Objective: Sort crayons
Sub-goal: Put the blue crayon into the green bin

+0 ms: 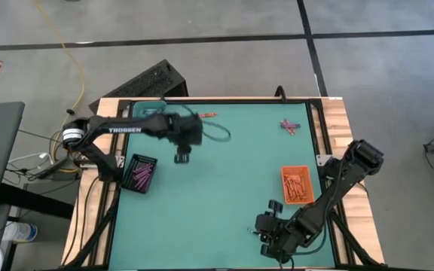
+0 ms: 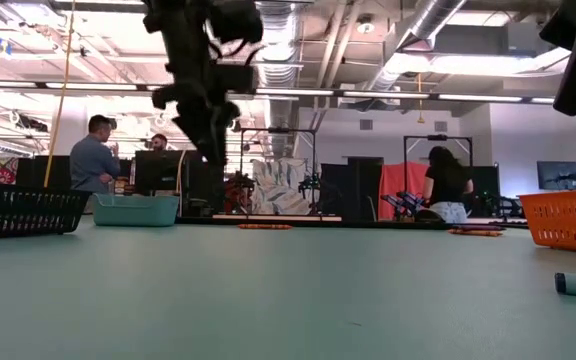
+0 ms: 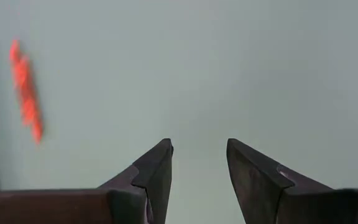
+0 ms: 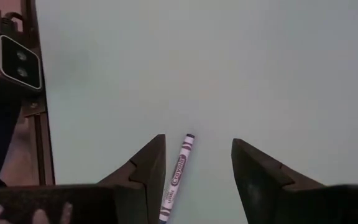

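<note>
Crayons are partly sorted: purple ones lie in the black tray [image 1: 142, 172] at the table's [image 1: 217, 203] left edge, orange ones in the orange tray [image 1: 297, 185] near the right edge, and a teal tray [image 2: 136, 209] stands at the far side, its contents hidden. Strays remain on the green surface: an orange crayon [image 1: 207, 114] near the far edge, a small mixed cluster [image 1: 290, 126] at the far right, and a teal-blue crayon [image 4: 177, 177] lying just ahead of the right claw [image 4: 194, 168], partly between its fingers in the right wrist view. That claw, low at the near right of the table, is open and empty. The left claw [image 1: 181, 156] hangs above bare table right of the black tray, its fingers apart with nothing between them; the orange crayon shows off to one side in its wrist view. The step in hand looks like picking up another stray. For the right arm, the next move would call for lowering over the teal-blue crayon, straddling it across its thin body, closing, then carrying it to the teal tray, which sits well away on the opposite side. The left arm would need to reach toward the far edge for the orange one.
</note>
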`<control>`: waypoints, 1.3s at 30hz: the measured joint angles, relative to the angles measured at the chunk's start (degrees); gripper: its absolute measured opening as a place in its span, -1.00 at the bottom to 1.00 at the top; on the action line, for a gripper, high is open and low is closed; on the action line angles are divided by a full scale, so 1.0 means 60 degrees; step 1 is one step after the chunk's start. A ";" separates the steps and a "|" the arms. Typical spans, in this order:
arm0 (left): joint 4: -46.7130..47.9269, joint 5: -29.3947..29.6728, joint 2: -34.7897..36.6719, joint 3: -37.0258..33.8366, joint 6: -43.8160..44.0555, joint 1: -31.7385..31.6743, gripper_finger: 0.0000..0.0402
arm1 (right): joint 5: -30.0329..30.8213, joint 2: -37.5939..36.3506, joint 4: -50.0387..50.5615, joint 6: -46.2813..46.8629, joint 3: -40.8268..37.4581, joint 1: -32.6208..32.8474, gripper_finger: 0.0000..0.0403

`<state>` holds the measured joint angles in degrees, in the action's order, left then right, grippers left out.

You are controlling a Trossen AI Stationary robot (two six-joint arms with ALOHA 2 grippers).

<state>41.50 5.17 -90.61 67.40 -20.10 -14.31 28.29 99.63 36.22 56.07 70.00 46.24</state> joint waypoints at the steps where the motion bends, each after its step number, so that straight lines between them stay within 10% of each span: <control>1: -0.0174 -0.0013 0.0000 0.0000 0.0004 0.0355 -0.29 | -0.0018 0.0000 -0.0053 0.0000 0.0000 0.0011 -0.13; 12: -0.1879 -0.0062 -0.0206 -0.0004 -0.0340 0.3364 -0.29 | -0.0671 0.1134 -0.0717 0.1133 0.0000 0.0367 -0.13; 23: -0.1753 -0.0372 -0.0873 -0.0022 0.0026 0.3936 -0.29 | -0.1055 0.1910 -0.0616 0.1860 0.0040 0.0541 -0.18; 39: -0.3013 -0.0314 -0.2597 -0.0036 -0.0060 0.5333 -0.29 | -0.1410 0.2605 -0.0108 0.1810 0.0474 0.0466 -0.79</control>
<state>23.42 3.29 -106.19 67.18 -20.46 17.69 19.83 115.26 35.57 66.94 72.84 49.04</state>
